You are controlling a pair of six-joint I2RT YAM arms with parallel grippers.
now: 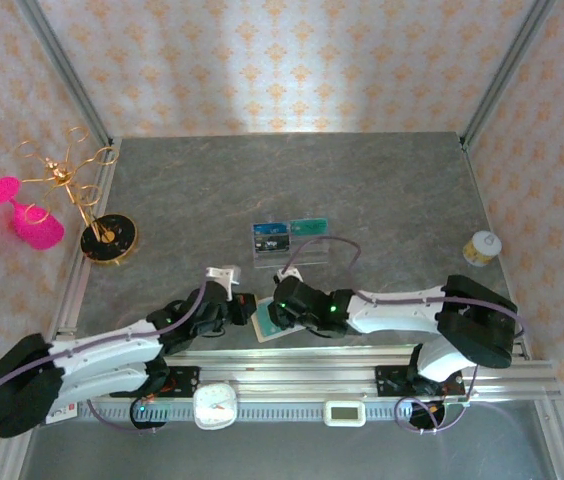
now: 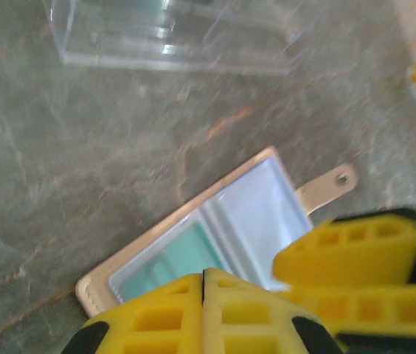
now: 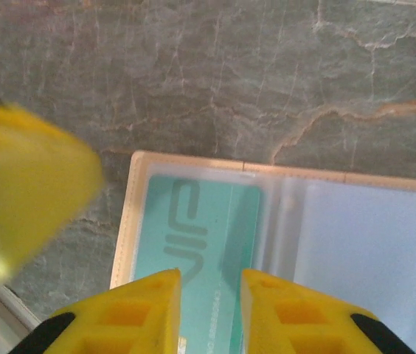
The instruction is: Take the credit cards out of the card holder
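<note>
The tan card holder (image 2: pixel 112 274) lies open on the table near the front edge, its snap tab (image 2: pixel 330 187) pointing right. A teal-green credit card (image 3: pixel 200 236) sits under the clear sleeve of one half; the other half shows pale blue slots (image 3: pixel 370 251). My right gripper (image 3: pixel 209 295) hovers open just above that teal card, fingers apart on either side of it. My left gripper (image 2: pixel 204 284) is shut, its tips over the holder's near edge, with nothing seen between them. From above, both grippers (image 1: pixel 237 305) (image 1: pixel 280 305) meet at the holder (image 1: pixel 265 327).
A clear ribbed tray (image 1: pixel 287 248) stands behind the holder with a teal card (image 1: pixel 309 226) and a dark blue card (image 1: pixel 271 236) in it. A gold stand (image 1: pixel 109 238) with pink glasses (image 1: pixel 37 228) is at the left, a small jar (image 1: pixel 482 248) at the right.
</note>
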